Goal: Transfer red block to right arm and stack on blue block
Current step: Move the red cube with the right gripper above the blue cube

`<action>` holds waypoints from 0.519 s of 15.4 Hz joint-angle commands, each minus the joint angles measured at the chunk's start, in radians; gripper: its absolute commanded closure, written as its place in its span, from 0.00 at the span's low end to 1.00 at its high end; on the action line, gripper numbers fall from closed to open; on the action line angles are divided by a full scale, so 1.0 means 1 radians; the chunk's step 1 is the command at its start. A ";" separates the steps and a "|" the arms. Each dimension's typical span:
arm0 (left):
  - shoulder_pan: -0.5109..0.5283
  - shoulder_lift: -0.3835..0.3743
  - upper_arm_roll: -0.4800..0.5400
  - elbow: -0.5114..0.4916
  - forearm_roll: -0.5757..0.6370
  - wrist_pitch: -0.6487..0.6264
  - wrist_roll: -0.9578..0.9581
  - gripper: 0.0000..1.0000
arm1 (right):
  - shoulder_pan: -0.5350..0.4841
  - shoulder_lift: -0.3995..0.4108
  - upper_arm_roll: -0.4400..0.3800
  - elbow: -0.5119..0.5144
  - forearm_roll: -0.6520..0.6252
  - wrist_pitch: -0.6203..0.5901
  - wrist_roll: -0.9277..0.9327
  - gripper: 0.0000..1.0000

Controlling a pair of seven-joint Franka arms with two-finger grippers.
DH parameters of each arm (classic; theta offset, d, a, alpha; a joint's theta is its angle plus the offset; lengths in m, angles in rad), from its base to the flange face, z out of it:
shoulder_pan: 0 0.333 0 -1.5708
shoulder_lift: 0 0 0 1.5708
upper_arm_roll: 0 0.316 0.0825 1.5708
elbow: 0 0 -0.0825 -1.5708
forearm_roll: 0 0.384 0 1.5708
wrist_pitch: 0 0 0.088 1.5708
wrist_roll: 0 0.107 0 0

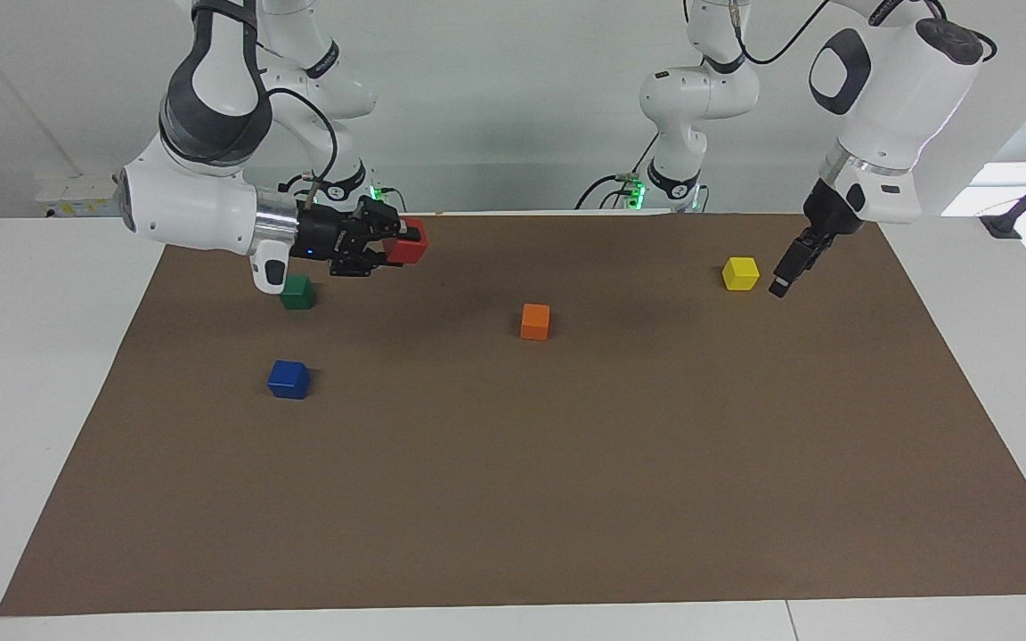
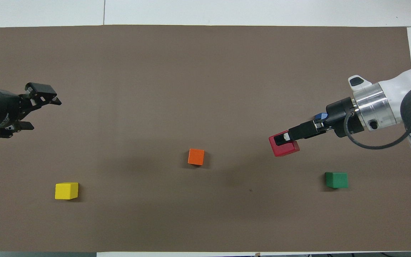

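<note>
My right gripper (image 1: 395, 242) is shut on the red block (image 1: 408, 240) and holds it in the air over the brown mat, between the green cube and the orange cube. In the overhead view the red block (image 2: 284, 147) hangs at the tip of the right gripper (image 2: 284, 139). The blue block (image 1: 289, 379) sits on the mat toward the right arm's end, farther from the robots than the green cube. From overhead only a sliver of the blue block (image 2: 321, 116) shows past the right wrist. My left gripper (image 1: 785, 274) hangs open and empty beside the yellow cube; its spread jaws show in the overhead view (image 2: 44, 114).
A green cube (image 1: 297, 292) lies toward the right arm's end. An orange cube (image 1: 535, 320) sits mid-mat and a yellow cube (image 1: 740, 272) toward the left arm's end. The brown mat (image 1: 566, 490) covers most of the white table.
</note>
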 commanded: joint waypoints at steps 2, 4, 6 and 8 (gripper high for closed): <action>0.002 0.102 -0.003 0.188 0.070 -0.177 0.241 0.00 | -0.007 -0.041 0.009 0.052 -0.277 0.034 0.102 1.00; 0.002 0.156 -0.003 0.277 0.108 -0.257 0.283 0.00 | -0.004 -0.044 0.011 0.062 -0.424 0.054 0.137 1.00; 0.002 0.210 -0.005 0.375 0.113 -0.333 0.313 0.00 | 0.002 -0.045 0.014 0.060 -0.529 0.117 0.176 1.00; -0.008 0.189 -0.005 0.363 0.113 -0.366 0.356 0.00 | 0.010 -0.047 0.020 0.044 -0.665 0.184 0.258 1.00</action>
